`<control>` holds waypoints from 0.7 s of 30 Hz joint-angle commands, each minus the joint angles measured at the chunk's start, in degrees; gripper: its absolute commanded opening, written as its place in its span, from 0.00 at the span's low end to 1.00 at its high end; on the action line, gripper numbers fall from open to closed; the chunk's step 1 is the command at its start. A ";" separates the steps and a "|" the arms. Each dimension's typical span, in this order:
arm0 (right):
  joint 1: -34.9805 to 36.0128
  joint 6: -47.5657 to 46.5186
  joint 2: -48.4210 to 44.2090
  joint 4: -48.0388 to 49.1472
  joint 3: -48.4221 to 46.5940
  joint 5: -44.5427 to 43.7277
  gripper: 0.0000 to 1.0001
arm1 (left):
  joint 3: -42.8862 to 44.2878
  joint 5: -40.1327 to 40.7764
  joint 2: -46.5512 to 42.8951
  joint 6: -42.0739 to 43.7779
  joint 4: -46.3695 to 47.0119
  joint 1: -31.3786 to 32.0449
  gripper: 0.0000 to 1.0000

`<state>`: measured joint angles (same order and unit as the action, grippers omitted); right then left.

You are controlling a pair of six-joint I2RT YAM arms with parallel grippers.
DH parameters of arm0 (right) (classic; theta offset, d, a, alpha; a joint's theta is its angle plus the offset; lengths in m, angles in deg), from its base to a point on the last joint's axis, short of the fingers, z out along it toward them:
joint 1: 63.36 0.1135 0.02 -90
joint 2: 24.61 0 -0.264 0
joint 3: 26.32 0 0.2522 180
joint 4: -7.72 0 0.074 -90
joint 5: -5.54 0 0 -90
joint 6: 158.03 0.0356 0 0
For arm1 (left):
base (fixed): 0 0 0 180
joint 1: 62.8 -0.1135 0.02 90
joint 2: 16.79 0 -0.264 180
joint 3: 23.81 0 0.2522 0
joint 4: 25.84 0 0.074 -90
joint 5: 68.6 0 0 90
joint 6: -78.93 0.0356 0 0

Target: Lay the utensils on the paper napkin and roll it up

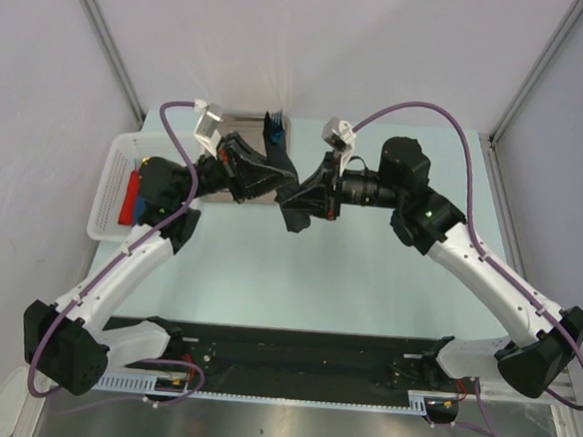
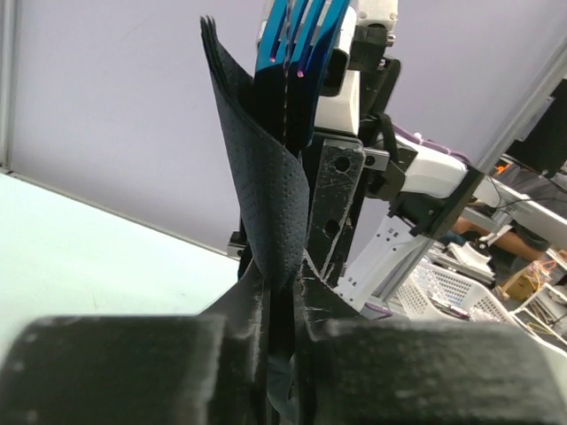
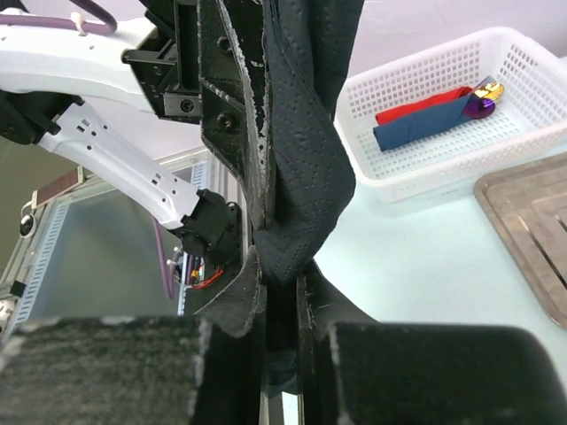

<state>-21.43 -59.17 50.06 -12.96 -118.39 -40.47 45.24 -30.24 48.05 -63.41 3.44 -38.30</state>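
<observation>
Close up, the left gripper (image 2: 282,292) clamps the paper napkin (image 2: 261,177) above the table (image 1: 367,284); the right gripper (image 3: 279,292) pinches it too. The blue fork (image 2: 301,35) pokes out on top. The limp paper likely tears easily and is best held around the stiff fork.

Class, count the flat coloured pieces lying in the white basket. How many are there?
2: a red piece and a dark blue piece beside it, both in the white basket. More may lie hidden.
</observation>
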 commanded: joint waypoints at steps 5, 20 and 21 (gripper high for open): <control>-0.36 3.26 0.30 1.82 -2.03 -8.91 0.00 | 2.46 6.03 -2.34 3.63 -13.06 -5.76 0.64; -1.68 14.42 1.53 9.46 -1.59 -7.34 0.00 | -2.54 2.95 -2.70 -6.01 -10.54 -5.68 0.86; -1.68 14.78 1.61 10.08 -1.59 -6.99 0.00 | -2.81 2.95 -2.44 -6.72 -8.27 -5.33 0.86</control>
<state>-23.00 -47.69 51.57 -9.99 -118.41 -48.95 44.02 -25.54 45.06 -64.04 -14.11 -44.62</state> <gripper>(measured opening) 0.101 0.865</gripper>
